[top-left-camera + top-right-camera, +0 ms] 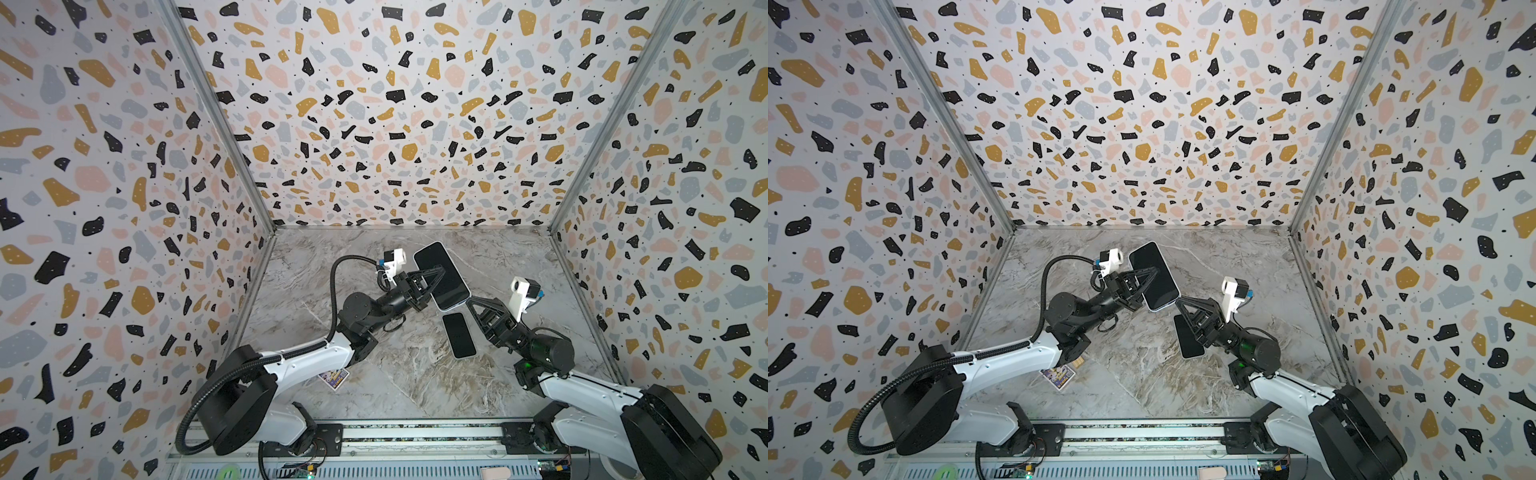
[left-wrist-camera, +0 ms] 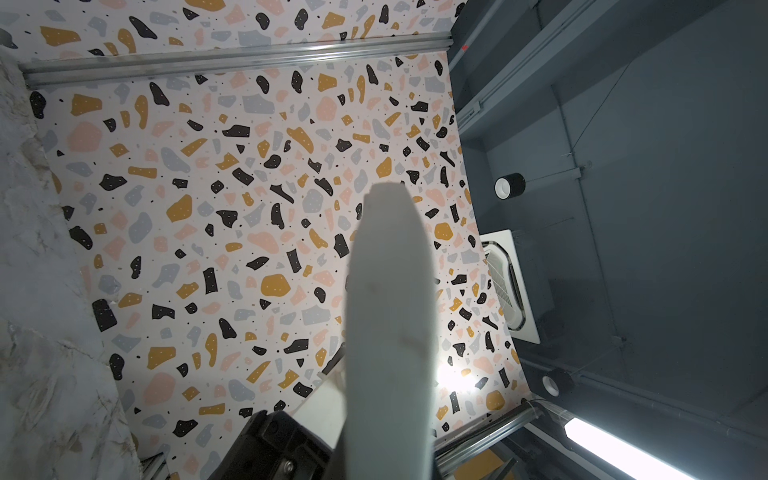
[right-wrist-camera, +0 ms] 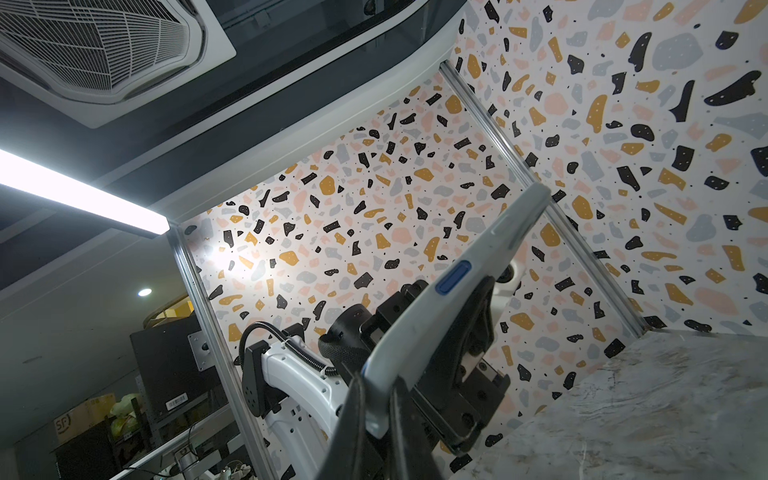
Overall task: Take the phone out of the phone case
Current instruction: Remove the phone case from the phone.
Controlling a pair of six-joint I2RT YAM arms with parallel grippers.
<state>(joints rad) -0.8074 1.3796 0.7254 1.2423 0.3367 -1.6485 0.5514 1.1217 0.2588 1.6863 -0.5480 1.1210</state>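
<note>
Glossy cased phone (image 1: 452, 290), rounded corners, pinched by left claw (image 1: 441, 270) and right claw (image 1: 469, 301)

Both top views overlook the table (image 1: 415, 386); wrist views tilt upward, close against the phone case (image 3: 415, 332).

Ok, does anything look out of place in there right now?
Nothing spilled or damaged. Two oddities: a second phone lies flat on the table close to the cased phone that the left gripper and right gripper hold tilted in the air, and a small colourful card lies beneath the left arm.
</note>
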